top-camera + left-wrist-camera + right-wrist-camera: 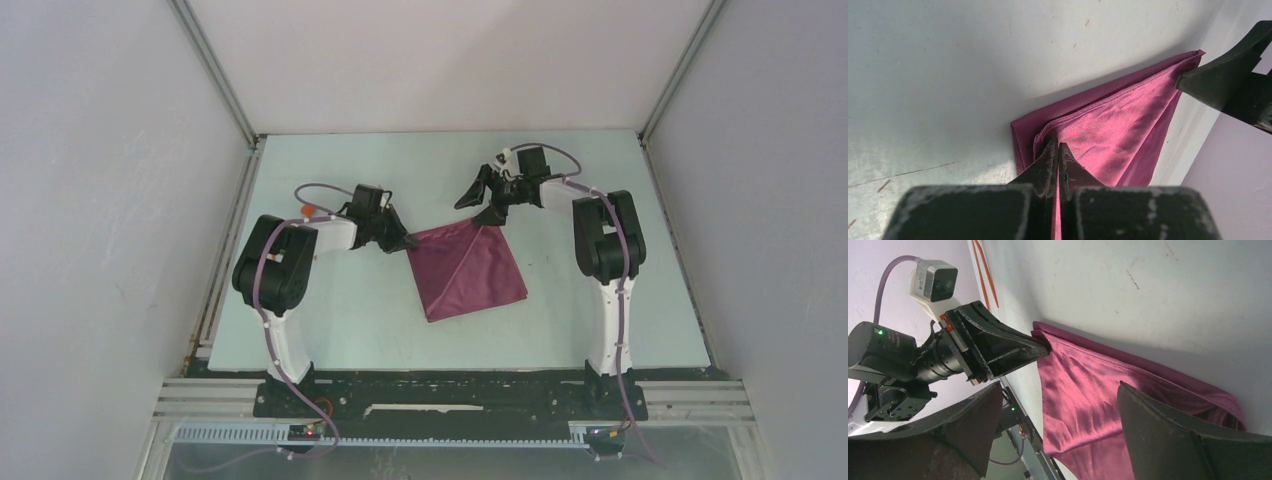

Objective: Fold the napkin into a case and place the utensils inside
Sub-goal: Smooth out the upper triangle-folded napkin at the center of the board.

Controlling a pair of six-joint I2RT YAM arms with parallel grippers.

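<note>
The napkin (468,268) lies on the table (330,310) between the two claws. One corner is pinched in the tightly closed left claw (1058,150), probably so that a layer can be carried over for a fold, while the right claw (1058,390) stands spread wide and empty at the neighbouring corner. The left wrist view shows the pinch taking an upper layer with another edge beneath; only the top view shows the whole cloth and its ridge.

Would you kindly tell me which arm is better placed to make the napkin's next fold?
Left, probably: the left pincer is shut on a corner of the napkin, while the right pincer stands open, gripping nothing.
</note>
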